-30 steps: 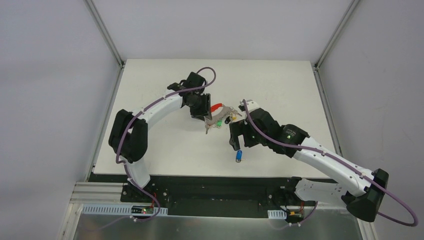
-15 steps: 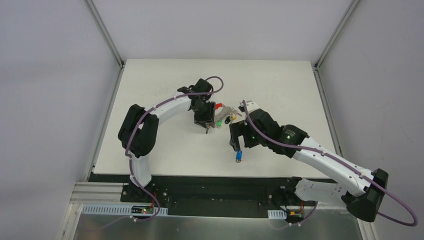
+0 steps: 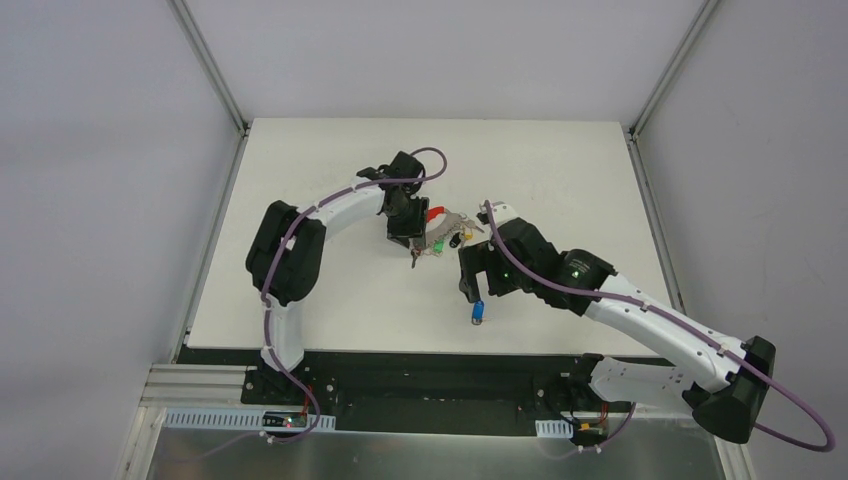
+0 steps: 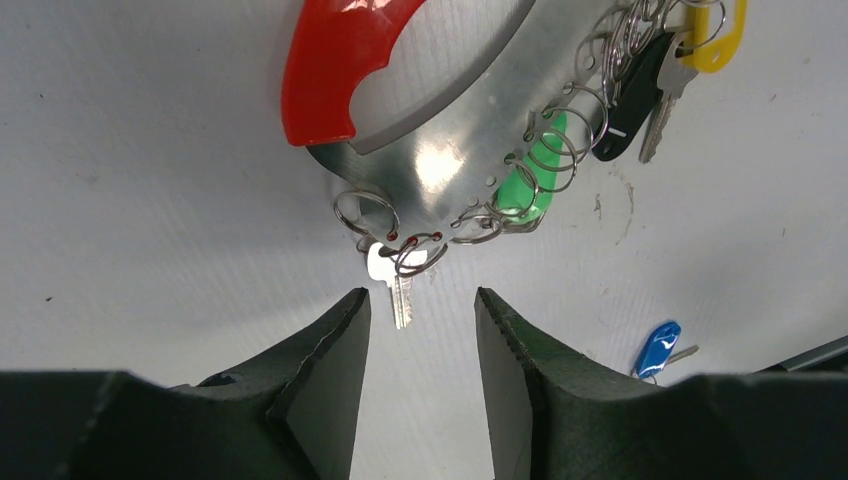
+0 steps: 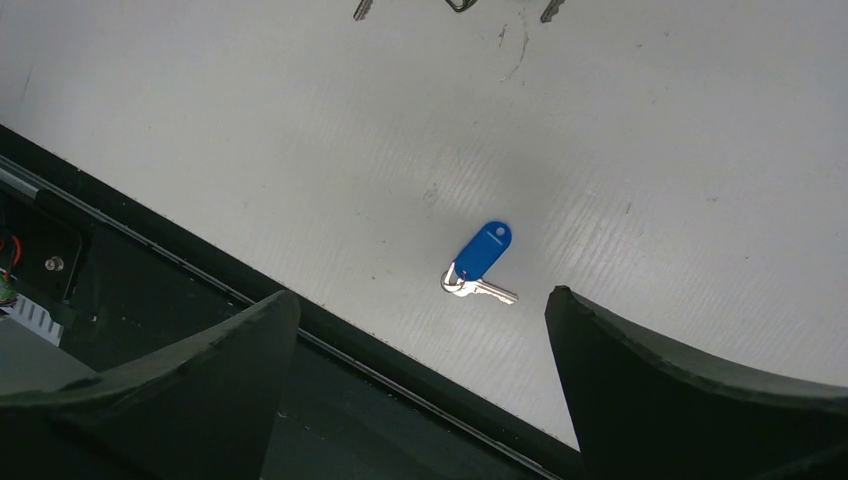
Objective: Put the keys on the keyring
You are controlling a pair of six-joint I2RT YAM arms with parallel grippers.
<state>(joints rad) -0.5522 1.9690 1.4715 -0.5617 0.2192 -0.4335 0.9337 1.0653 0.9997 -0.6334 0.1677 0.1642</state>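
Left gripper (image 4: 422,300) seen parted, nothing gripped, below the keyring (image 4: 440,160), upper centre | right gripper (image 5: 422,300) spread wide over blue-tagged key (image 5: 483,250), frame centre | yellow key (image 4: 715,40) and black key (image 4: 635,100) ringed, upper right.

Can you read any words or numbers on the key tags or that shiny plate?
There is no text anywhere that can be read.
Blue tag: a faint mark, too small to read.
Black key: a small white mark, too blurred to read.
Yellow tag, green tag, red clip, shiny plate: nothing written that I can see.
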